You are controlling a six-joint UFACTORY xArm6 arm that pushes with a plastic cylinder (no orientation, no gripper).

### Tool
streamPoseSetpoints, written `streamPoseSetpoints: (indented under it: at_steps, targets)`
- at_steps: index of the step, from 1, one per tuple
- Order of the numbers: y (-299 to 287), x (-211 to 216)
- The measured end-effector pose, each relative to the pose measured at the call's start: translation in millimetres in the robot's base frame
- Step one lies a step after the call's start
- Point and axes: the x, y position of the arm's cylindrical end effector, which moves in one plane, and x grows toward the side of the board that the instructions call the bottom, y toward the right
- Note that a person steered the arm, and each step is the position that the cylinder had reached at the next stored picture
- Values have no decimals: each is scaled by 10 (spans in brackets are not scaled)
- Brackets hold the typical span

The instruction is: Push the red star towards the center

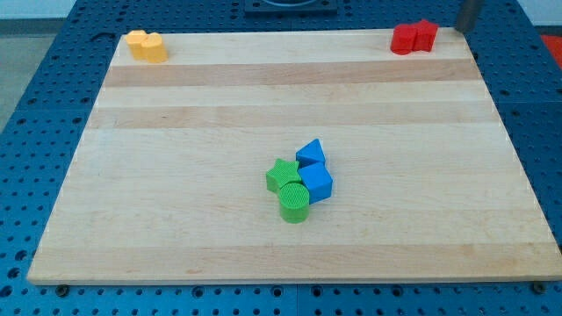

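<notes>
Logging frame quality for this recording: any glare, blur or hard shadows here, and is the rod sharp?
Camera view: lighting is even and soft, no glare on the wooden board; the blocks cast only faint shadows. The red blocks at the top right look slightly soft. The rod is cropped by the view's top edge and blurry, so my tip's exact end is unclear.

no readable text, labels or numbers, seemingly none anywhere

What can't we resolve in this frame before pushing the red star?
- My tip: rod cut off by the view's top; table contact unclear.
- Red blocks: two touching, which is the star is too small to tell.
- Yellow blocks: shapes merge.
- Green cylinder hides part of the green star.
</notes>
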Motion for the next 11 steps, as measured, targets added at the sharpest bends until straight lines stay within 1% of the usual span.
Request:
streamPoseSetpoints:
  at_steps: [1,2,3,4,5,6,7,8,9,10,11]
  targets:
    - [-678,154]
    - [-1357,587]
    - [-1915,907]
    - [-1966,830]
    - [-1512,471]
    - [-809,307]
    - [-587,453]
    - [-974,880]
    - [-1666,1397]
    - [-2211,1821]
    - [-2256,1840]
